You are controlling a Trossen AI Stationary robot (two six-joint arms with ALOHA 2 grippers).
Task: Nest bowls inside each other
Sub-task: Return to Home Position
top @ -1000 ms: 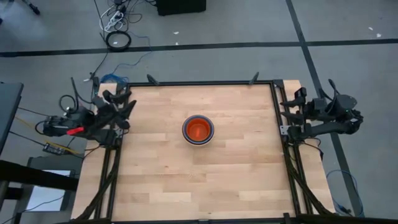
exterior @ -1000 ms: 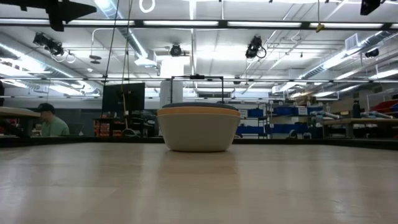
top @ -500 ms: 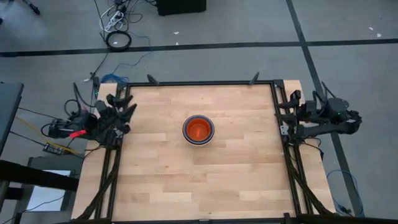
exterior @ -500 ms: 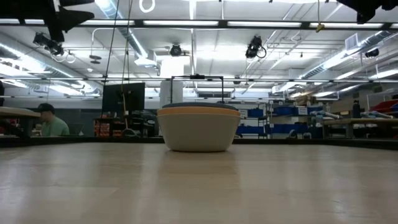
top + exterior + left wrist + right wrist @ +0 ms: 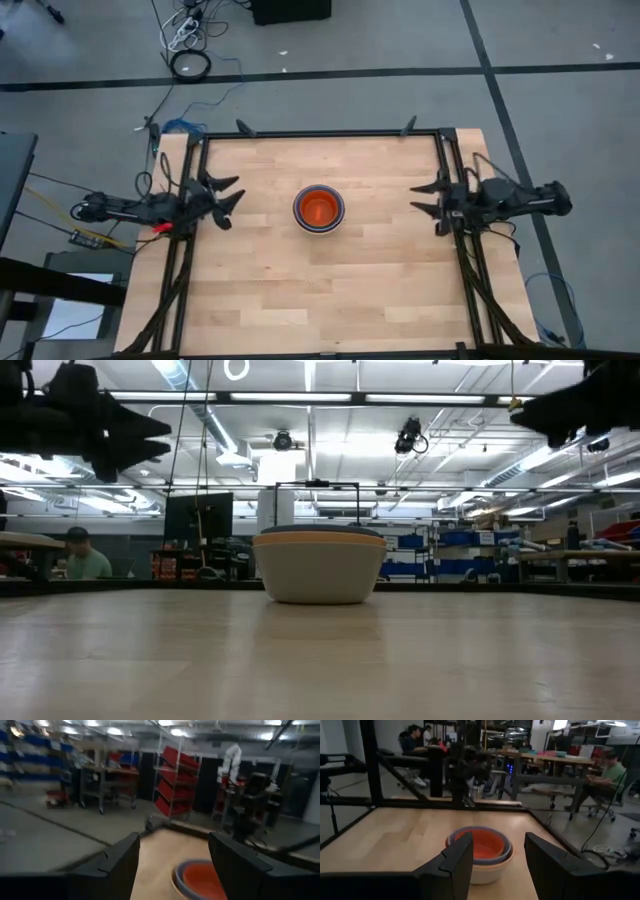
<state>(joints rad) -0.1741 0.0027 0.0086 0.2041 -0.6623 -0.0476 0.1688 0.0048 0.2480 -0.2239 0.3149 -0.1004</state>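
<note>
High view: the left gripper (image 5: 231, 193), fingers spread wide and empty, hangs left of the bowl stack (image 5: 319, 209), well apart from it; the right gripper (image 5: 418, 198), less wide open and holding nothing, faces the stack from its right, also clear; within the stack the orange bowl (image 5: 319, 208) sits innermost, inside the blue bowl (image 5: 449, 839), the grey bowl (image 5: 320, 575) outermost, resting on the middle of the table (image 5: 280, 290).

A large industrial workshop hall: red storage racks (image 5: 172, 782), long workbenches (image 5: 560, 757), a seated person (image 5: 607, 772), strip lights (image 5: 400, 398) overhead.
</note>
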